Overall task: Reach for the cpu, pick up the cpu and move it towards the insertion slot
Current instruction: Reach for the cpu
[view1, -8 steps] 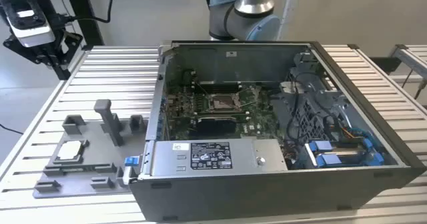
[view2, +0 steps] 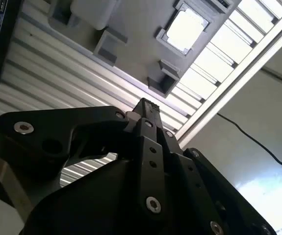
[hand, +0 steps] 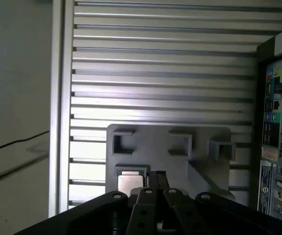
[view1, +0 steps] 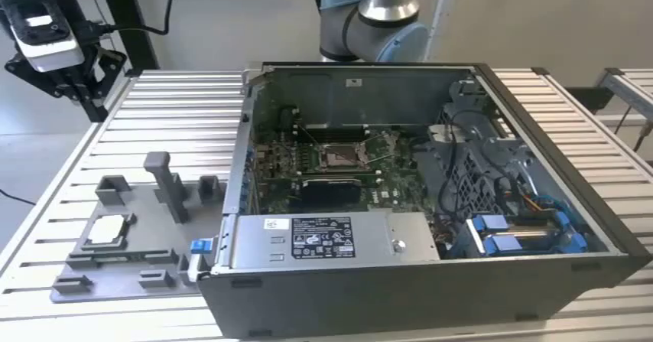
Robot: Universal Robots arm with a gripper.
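The cpu (view1: 107,231), a small flat square chip with a pale top, lies in a recess of the grey plastic tray (view1: 122,269) on the exterior view's left. Both wrist views show the cpu (view2: 185,30) (hand: 131,181) lying in the tray beyond the black fingertips. My gripper (view1: 61,74) hangs high over the table's back left corner, well away from the tray. Its fingers (view2: 148,110) (hand: 156,178) are pressed together with nothing between them. The insertion slot (view1: 342,154), a silver-framed socket on the green board, sits inside the open computer case (view1: 429,273).
The tray carries upright grey blocks (view1: 164,181) around the chip. The case wall (view1: 240,151) rises right beside the tray. The ribbed aluminium table (view1: 173,105) spreads behind the tray. A black cable (hand: 13,142) runs across the floor past the table's edge.
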